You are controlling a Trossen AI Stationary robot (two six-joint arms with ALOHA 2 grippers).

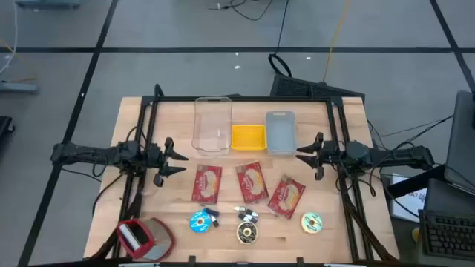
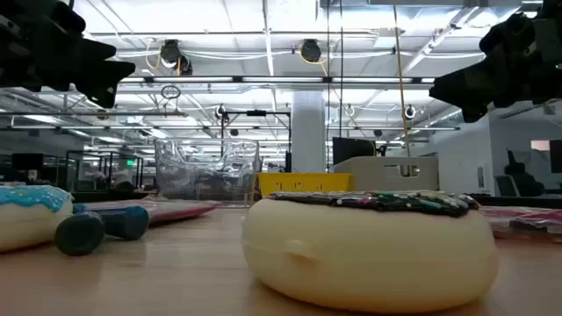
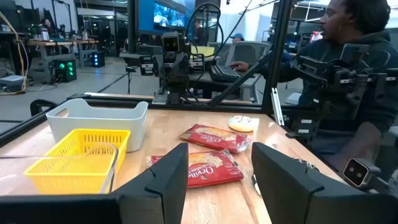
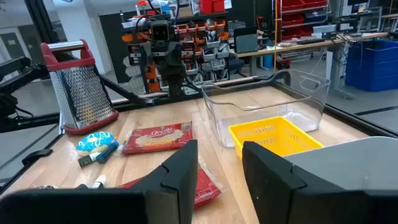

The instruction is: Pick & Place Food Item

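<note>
Three red snack packets (image 1: 207,183) (image 1: 251,182) (image 1: 286,196) lie flat in the middle of the wooden table. In front of them rest a blue-iced donut (image 1: 200,221), a dark-iced donut (image 1: 248,233) and a pale donut (image 1: 312,222). My left gripper (image 1: 180,159) hovers open at the table's left, above the surface, pointing toward the packets (image 3: 205,167). My right gripper (image 1: 300,153) hovers open at the right, beside the grey bin, pointing toward the left. Neither has anything between its fingers.
A clear container (image 1: 212,124), a yellow basket (image 1: 248,137) and a grey bin (image 1: 280,132) stand in a row at the far edge. A red-framed grater (image 1: 141,236) lies at the near left corner. Small dark toys (image 1: 213,216) sit by the donuts. A person (image 3: 348,81) sits beyond the right side.
</note>
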